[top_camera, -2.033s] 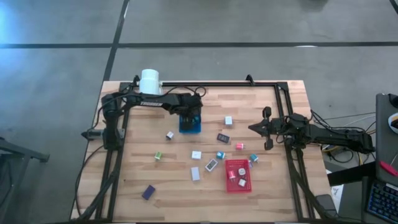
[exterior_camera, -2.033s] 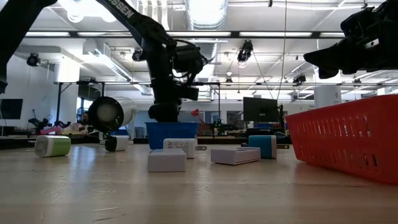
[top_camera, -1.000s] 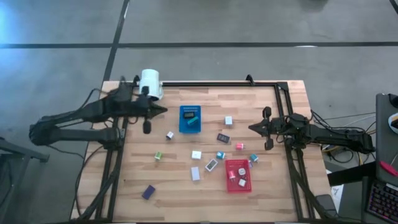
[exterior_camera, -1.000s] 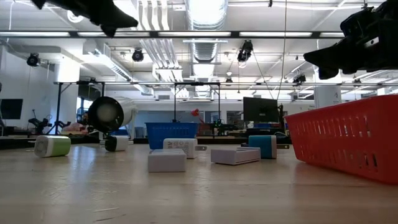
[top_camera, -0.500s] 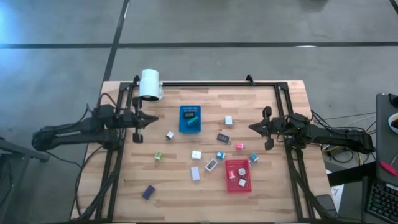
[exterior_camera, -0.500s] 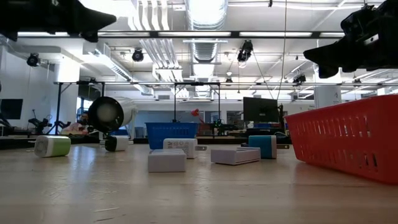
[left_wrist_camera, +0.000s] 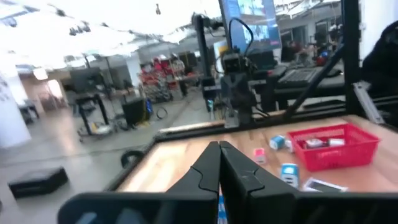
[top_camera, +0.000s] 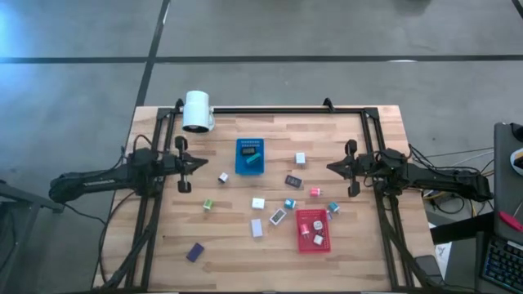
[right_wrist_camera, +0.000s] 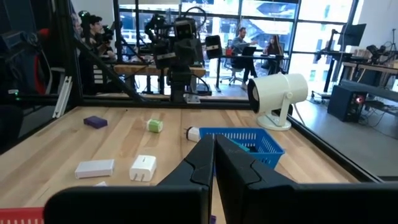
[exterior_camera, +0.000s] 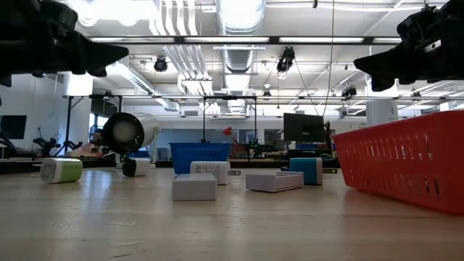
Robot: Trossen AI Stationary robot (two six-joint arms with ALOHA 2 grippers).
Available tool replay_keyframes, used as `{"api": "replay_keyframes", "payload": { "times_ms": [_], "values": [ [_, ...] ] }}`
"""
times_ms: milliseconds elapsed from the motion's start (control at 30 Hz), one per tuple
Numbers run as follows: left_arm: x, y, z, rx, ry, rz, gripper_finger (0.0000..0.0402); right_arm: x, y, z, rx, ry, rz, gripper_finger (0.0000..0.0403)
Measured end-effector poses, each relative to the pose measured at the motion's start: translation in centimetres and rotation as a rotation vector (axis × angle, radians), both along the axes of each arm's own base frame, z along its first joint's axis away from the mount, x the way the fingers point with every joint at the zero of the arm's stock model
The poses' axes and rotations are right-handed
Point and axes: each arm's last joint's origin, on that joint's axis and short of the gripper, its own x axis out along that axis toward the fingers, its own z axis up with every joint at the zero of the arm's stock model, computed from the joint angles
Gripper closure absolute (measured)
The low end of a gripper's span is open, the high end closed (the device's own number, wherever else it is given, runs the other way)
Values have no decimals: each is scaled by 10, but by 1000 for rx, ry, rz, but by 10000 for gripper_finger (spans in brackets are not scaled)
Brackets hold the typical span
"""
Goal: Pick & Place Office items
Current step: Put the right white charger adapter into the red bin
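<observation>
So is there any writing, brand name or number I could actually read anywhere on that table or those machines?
None can be read now.
Black item in the blue tray: pale marks, too small to read.
Dark flat piece on the table: pale marks, too small.
White block, low view: faint print, blurred.
Screens in the room behind: lit, illegible.

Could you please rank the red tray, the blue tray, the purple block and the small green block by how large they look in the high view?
1. Red tray
2. Blue tray, nearly as large
3. Purple block
4. Green block
</observation>
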Motion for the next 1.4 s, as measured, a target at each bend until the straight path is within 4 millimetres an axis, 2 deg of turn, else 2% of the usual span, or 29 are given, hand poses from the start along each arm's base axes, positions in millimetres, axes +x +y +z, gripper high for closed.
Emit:
{"api": "replay_keyframes", "payload": {
  "times_ms": [233,633,967,1133,1267,1400],
  "values": [
    [1,0,-11,23,59,-3,393,0,0,0,-15,0,-1,394],
    [1,0,-17,-26,124,-3,392,3,-1,-4,-18,39,-3,394],
    [2,1,-20,17,156,5,386,7,-3,-8,-8,79,-63,394],
    [2,1,-20,17,154,6,387,10,-8,-2,106,30,-216,394],
    [2,1,-19,9,147,6,387,18,-11,8,134,143,-266,394],
    [2,1,-19,-4,146,6,388,31,-14,28,149,288,-276,394]
  ]
}}
